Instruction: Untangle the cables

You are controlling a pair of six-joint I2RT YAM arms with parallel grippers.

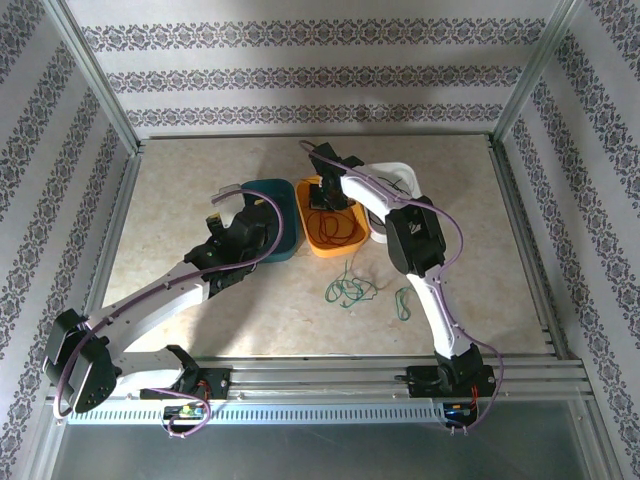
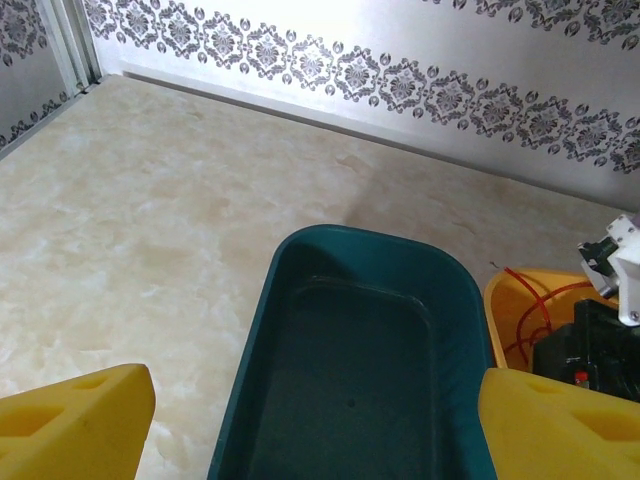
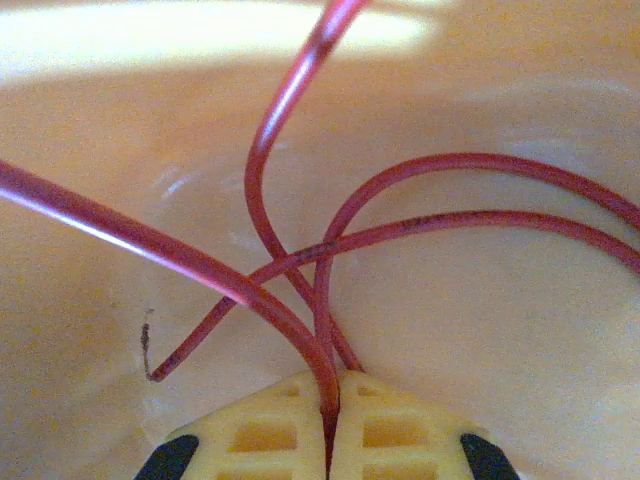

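A red cable (image 3: pixel 190 262) loops over the floor of the orange bin (image 3: pixel 500 330). My right gripper (image 3: pixel 328 400) is shut on one strand of it, the yellow fingertips pressed together. In the top view that right gripper (image 1: pixel 322 195) reaches down into the orange bin (image 1: pixel 308 238), where the red cable (image 1: pixel 342 226) lies. Green cables (image 1: pixel 350 290) lie tangled on the table in front of the bin. My left gripper (image 2: pixel 320 430) hangs open above the teal bin (image 2: pixel 370 245), with nothing between its yellow fingers (image 2: pixel 75 425).
A white bin (image 1: pixel 398 176) stands behind the right arm. The teal bin (image 1: pixel 285 240) touches the orange one on its left. A small green loop (image 1: pixel 403 301) lies by the right arm. Metal frame rails edge the table.
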